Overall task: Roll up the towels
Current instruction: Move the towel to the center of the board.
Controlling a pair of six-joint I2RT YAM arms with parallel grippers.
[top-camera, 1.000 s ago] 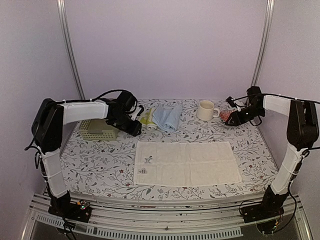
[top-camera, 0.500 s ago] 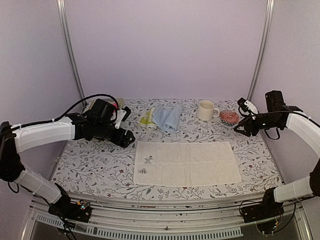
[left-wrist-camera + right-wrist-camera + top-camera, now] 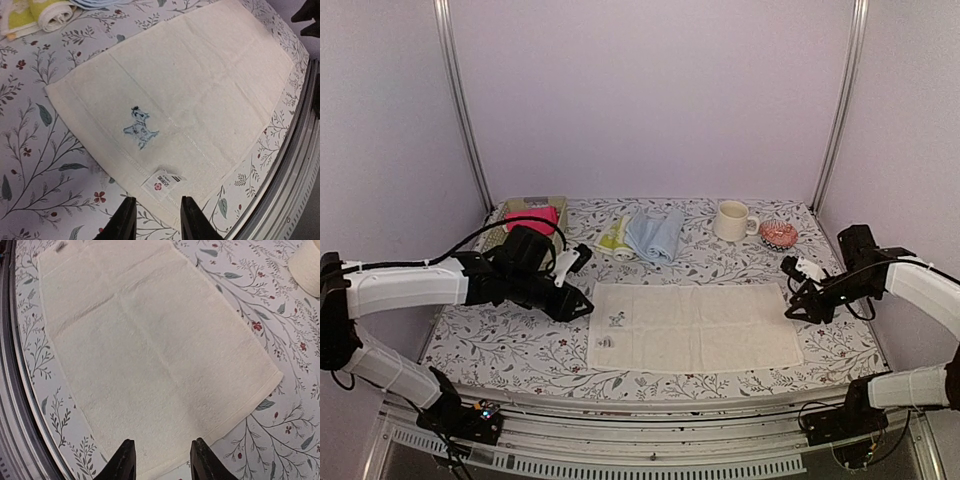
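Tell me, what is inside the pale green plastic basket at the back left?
A hot pink cloth towel shows inside the basket. The left arm covers the basket's near part, so anything else inside cannot be seen.

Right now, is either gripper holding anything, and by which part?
Nothing is held. The left gripper and right gripper are open above opposite ends of the flat cream towel, with nothing between their jaws.

Ahead of the left pincer [image 3: 156,207] we see the cream towel [image 3: 190,95]: matt, nubbly terry cloth with a smooth sewn-in label [image 3: 161,184]. Under it the floral table cover [image 3: 50,165] looks smooth; the rail [image 3: 295,190] beside the pincer is ribbed metal.
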